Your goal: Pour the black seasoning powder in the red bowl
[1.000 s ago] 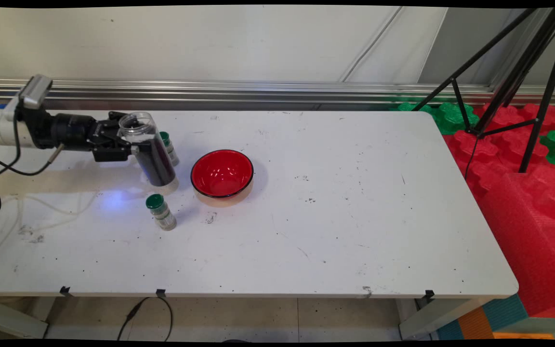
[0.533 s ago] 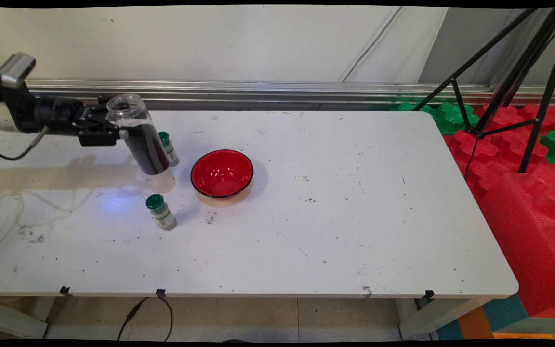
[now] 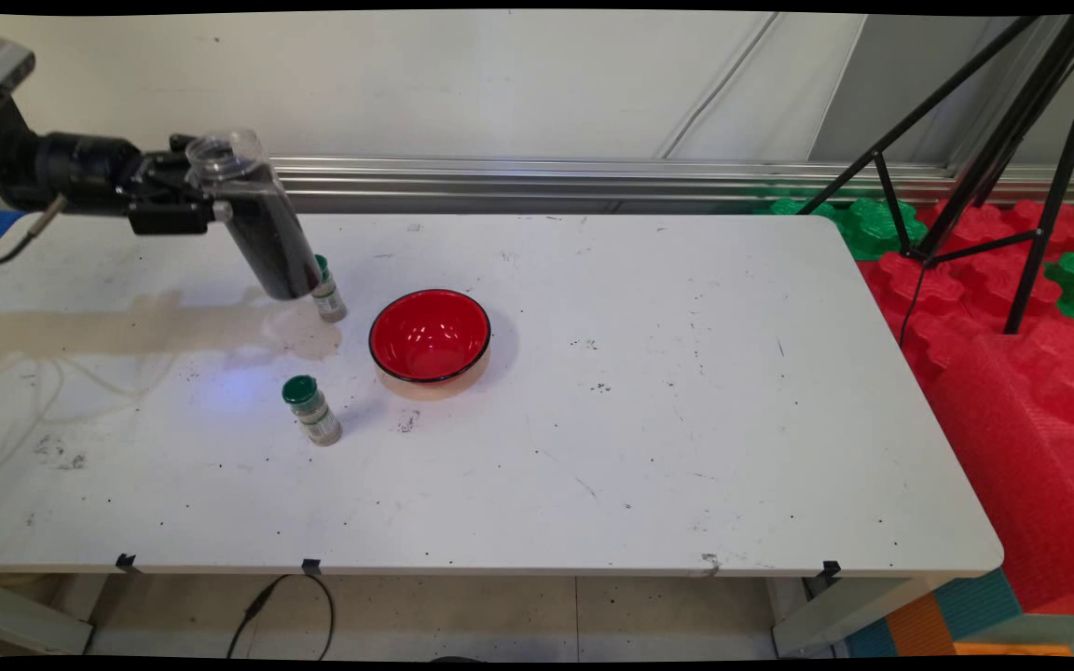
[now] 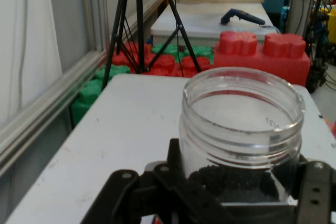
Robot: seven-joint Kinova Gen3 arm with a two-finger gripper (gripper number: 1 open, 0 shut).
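Claw has lifted the open jar higher.

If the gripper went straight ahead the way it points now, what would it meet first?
Nothing beyond the open jar that the gripper already holds. It points level along the table, whose length looks free; the tripod stands off to one side, though depth is unclear.

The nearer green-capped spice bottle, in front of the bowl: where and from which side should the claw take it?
Grip the spice bottle by its narrow round body just under the green cap, probably coming from the table's left or from above. It stands upright with bare table around it; the red bowl sits to its right, so that side is more crowded.
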